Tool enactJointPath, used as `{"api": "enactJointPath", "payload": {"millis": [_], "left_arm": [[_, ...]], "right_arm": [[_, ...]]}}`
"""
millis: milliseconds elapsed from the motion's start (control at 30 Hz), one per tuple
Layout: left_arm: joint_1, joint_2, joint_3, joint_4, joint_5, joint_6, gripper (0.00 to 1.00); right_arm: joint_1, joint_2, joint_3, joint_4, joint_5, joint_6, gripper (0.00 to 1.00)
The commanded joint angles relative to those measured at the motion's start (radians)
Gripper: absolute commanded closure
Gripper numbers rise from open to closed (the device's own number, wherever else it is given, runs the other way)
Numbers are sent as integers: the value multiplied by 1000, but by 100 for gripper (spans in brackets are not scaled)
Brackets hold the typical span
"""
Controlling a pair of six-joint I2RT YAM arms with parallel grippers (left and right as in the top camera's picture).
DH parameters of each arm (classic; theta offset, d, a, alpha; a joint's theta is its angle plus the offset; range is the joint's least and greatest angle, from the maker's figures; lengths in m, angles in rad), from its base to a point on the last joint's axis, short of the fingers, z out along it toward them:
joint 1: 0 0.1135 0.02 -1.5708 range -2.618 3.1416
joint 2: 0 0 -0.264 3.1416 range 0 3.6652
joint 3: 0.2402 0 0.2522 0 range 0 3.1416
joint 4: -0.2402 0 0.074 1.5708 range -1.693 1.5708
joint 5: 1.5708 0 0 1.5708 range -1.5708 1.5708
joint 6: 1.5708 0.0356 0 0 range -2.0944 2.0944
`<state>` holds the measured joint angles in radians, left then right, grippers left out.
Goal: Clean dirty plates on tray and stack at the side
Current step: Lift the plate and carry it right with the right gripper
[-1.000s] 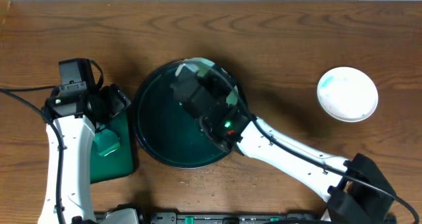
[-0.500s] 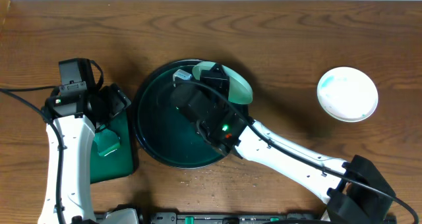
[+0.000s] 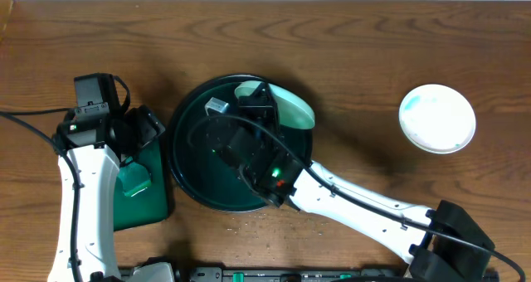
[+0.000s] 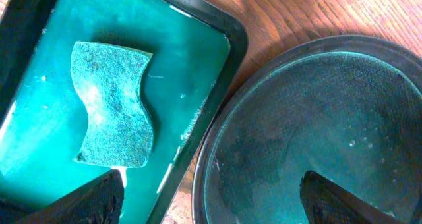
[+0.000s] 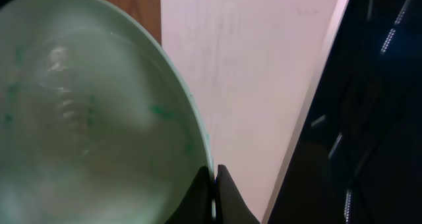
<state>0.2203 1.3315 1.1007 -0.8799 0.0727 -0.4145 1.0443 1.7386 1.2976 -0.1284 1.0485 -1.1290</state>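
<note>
Right wrist view: my right gripper (image 5: 212, 184) is pinched tight on the rim of a green-tinted plate (image 5: 86, 118), tilted at the far edge of the tray (image 3: 192, 145); my left gripper (image 4: 212, 199) gapes wide, holding nothing.

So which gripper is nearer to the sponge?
Left. The left gripper hangs open just beside the sponge, above the small tray edge. The right gripper is far off over the round tray, shut on a plate.
</note>
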Motion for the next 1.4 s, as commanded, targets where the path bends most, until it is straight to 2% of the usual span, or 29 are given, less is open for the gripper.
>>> {"api": "enactJointPath", "payload": {"millis": [0, 333, 433, 533, 633, 767, 833, 933, 1033, 1133, 1200, 1367], "left_arm": [[-2, 8, 24, -2, -5, 14, 14], [-2, 8, 24, -3, -5, 14, 14], [-2, 8, 24, -2, -5, 13, 14], [-2, 8, 24, -7, -5, 14, 14], [-2, 8, 23, -6, -5, 13, 14], [-2, 8, 23, -8, -5, 14, 14], [-2, 8, 23, -6, -5, 13, 14], [-2, 8, 23, -10, -5, 14, 14], [-2, 8, 22, -7, -5, 13, 14], [-2, 8, 22, -10, -5, 14, 14], [-2, 8, 22, -9, -5, 16, 14], [-2, 8, 22, -10, -5, 17, 14]], "right_arm": [[10, -16, 8, 6, 29, -32, 99], [16, -16, 8, 24, 95, -3, 99], [3, -15, 8, 31, 47, 51, 99], [14, -13, 8, 48, 116, 69, 99], [9, -11, 8, 22, 49, 121, 99], [20, -4, 8, 19, 109, 143, 99], [11, -3, 8, 13, 61, 161, 99], [15, 3, 8, 17, 144, 146, 99], [7, 3, 8, -5, 103, 190, 99], [16, 6, 8, 24, 202, 189, 99], [15, 6, 8, 10, 176, 278, 99], [-47, 6, 8, -159, 95, 693, 99]]}}
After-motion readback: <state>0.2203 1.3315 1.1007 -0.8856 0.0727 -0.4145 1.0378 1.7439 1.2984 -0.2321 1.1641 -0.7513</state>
